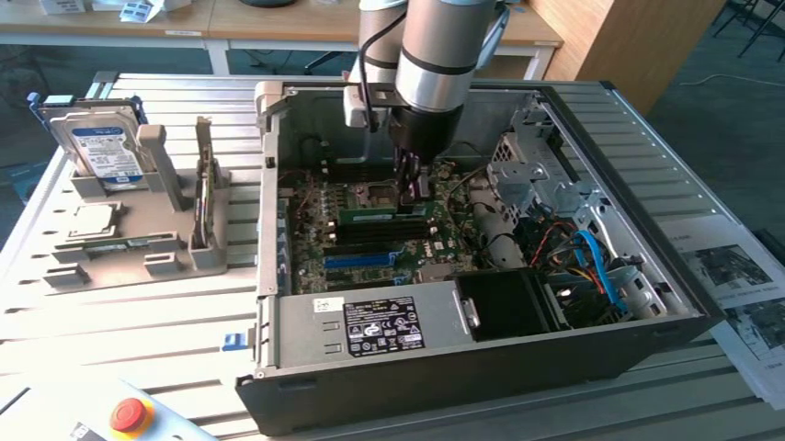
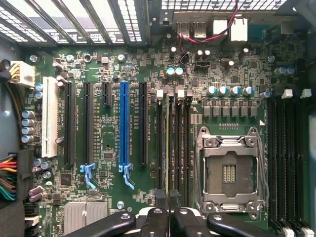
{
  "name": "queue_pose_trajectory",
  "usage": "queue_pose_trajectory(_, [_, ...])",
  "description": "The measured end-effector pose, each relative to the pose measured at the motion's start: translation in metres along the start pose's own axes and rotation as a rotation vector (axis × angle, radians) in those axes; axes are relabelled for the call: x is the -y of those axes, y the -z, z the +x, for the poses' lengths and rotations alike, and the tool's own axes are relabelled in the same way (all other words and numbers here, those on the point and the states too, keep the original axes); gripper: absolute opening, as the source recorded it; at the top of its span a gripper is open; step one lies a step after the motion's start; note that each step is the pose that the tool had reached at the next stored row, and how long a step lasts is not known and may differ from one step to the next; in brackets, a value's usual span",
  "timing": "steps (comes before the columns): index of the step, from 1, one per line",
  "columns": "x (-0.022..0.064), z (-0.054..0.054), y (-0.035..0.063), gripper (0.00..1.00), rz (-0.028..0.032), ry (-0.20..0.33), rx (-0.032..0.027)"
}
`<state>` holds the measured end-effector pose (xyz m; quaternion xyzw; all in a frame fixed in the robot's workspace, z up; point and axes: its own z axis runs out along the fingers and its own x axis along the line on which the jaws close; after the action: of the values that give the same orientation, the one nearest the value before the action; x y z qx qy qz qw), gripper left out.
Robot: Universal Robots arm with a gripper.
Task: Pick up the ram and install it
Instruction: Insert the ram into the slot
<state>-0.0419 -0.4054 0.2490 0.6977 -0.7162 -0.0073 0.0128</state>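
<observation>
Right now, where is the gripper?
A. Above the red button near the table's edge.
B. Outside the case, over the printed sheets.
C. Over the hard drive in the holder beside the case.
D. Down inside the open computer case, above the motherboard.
D: the gripper reaches down into the open computer case, above the motherboard and close to its memory slots.

computer case [image 1: 429,386]: 1 | hard drive [image 1: 105,147]: 1 | blue slot [image 2: 123,123]: 1 | red button [image 1: 129,415]: 1 | gripper [image 1: 410,188]: 1
</observation>
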Motion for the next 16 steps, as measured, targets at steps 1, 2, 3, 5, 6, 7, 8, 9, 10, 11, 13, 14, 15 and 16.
queue_pose_trajectory(1, [0.0001, 0.0001, -0.0010, 0.12, 0.0000, 0.000, 0.0000])
queue_pose_trajectory(2, [0.0001, 0.0002, -0.0018, 0.12, 0.0000, 0.000, -0.0001])
queue_pose_trajectory(3, [0.0001, 0.0002, -0.0023, 0.12, 0.0000, 0.000, -0.0001])
queue_pose_trajectory(5, [0.0001, 0.0002, -0.0023, 0.12, 0.0000, 0.000, -0.0001])
queue_pose_trajectory(6, [0.0001, 0.0002, -0.0022, 0.12, -0.0001, 0.000, -0.0002])
queue_pose_trajectory(7, [0.0002, 0.0002, -0.0022, 0.12, 0.0000, 0.000, -0.0002])
queue_pose_trajectory(8, [0.0006, 0.0002, -0.0023, 0.12, 0.0000, 0.000, -0.0001])
queue_pose_trajectory(9, [0.0010, 0.0002, -0.0023, 0.12, 0.0001, 0.000, -0.0001])
queue_pose_trajectory(10, [0.0011, 0.0002, -0.0023, 0.12, 0.0000, 0.000, -0.0001])
queue_pose_trajectory(11, [0.0011, 0.0002, -0.0023, 0.12, 0.0000, 0.000, 0.0000])
queue_pose_trajectory(13, [0.0011, 0.0003, -0.0024, 0.12, 0.0001, 0.000, 0.0000])
queue_pose_trajectory(14, [0.0012, 0.0009, -0.0026, 0.12, 0.0000, 0.000, 0.0000])
queue_pose_trajectory(15, [0.0012, 0.0018, -0.0027, 0.12, 0.0001, 0.000, 0.0001])
queue_pose_trajectory(16, [0.0012, 0.0026, -0.0028, 0.12, 0.0001, 0.000, -0.0001])
